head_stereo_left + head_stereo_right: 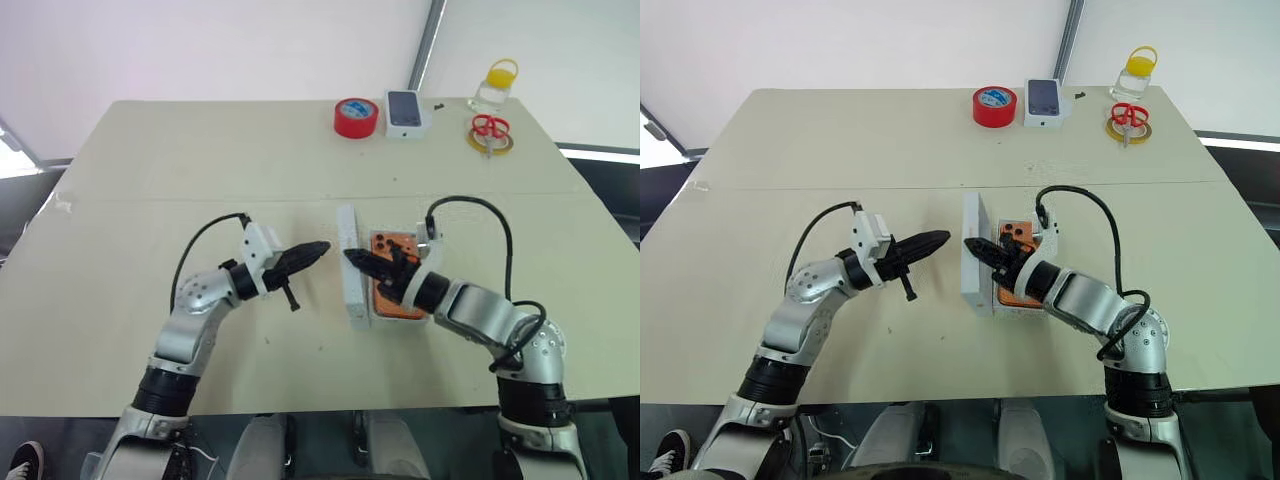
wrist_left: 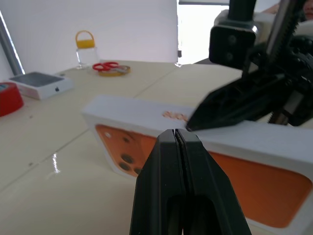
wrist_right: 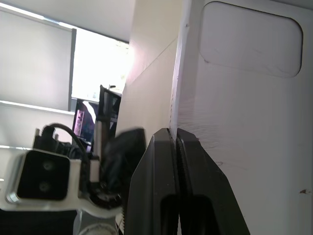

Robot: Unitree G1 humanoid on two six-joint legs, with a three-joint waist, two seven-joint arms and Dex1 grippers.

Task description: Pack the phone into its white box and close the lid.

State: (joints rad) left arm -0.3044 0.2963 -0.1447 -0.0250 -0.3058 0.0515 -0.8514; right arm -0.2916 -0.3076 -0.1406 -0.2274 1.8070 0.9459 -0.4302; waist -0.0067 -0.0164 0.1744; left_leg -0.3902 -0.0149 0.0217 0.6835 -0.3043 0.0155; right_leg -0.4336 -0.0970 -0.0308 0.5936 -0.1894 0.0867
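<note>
Standing on edge, the lid hides the left wall of the white box, where the phone lies half-covered by the right gripper, fingers together against the lid; the left gripper is closed, empty.

Head downward; wrists close, perhaps level.

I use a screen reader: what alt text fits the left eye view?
The lid stands on edge beside the white box holding the phone, between the shut left gripper and right gripper. Red tape sits far back.
</note>
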